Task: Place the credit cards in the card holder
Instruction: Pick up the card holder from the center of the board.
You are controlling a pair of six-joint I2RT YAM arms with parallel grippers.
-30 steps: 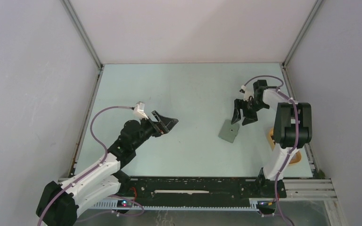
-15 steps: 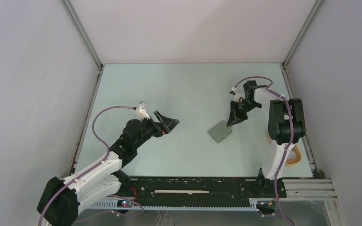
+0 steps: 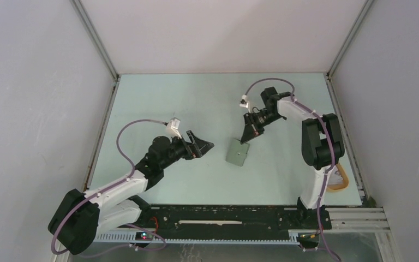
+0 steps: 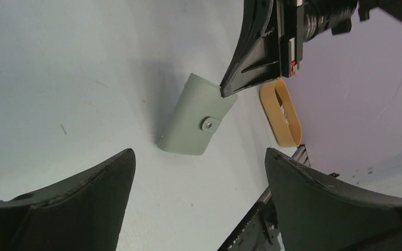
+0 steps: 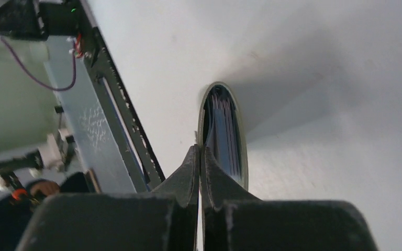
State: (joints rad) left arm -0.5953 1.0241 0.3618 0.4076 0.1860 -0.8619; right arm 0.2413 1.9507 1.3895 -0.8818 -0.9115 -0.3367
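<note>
- Holder (image 3: 238, 153): grey-green, folded, held up above the table (image 3: 158, 103), right of centre, between the two grippers. The face with the snap (image 4: 209, 124) is turned up.
- Right gripper (image 3: 246, 136): jaws fully closed, tips at the middle of the holder's far edge. In the right wrist view they appear to pinch one thin wall of its rim.
- Left gripper (image 3: 202, 146): jaws spread wide and holding nothing, near the holder on its left and aimed at it.
- Cards: none seen lying loose. Dark leaves (image 5: 222, 136) show inside the holder's gaping end, but I cannot tell whether they are cards or slot linings.
- Tray (image 4: 280, 112): tan oval at the near right, well apart from the holder.
- Axis: from above, the holder's long side runs roughly near to far, with the far end leaning a little right.
- Facing: the gaping end points at the right gripper. The shadow beside the holder fits its being held up off the table.
- Risk, slip: the hold is on the mid-edge of one thin wall, so a lift or tug could pull it free and drop the holder.
- Risk, swing: held at the middle of one edge, the holder may pivot and spoil the left gripper's line.
- Risk, spill: tipping the gaping end downward could let whatever is inside slide out.
- Risk, clash: the left fingers (image 4: 84, 209) closing near that edge could strike the right tips.
- Risk, snap: it looks fastened, so nothing can go in until it is undone.
</note>
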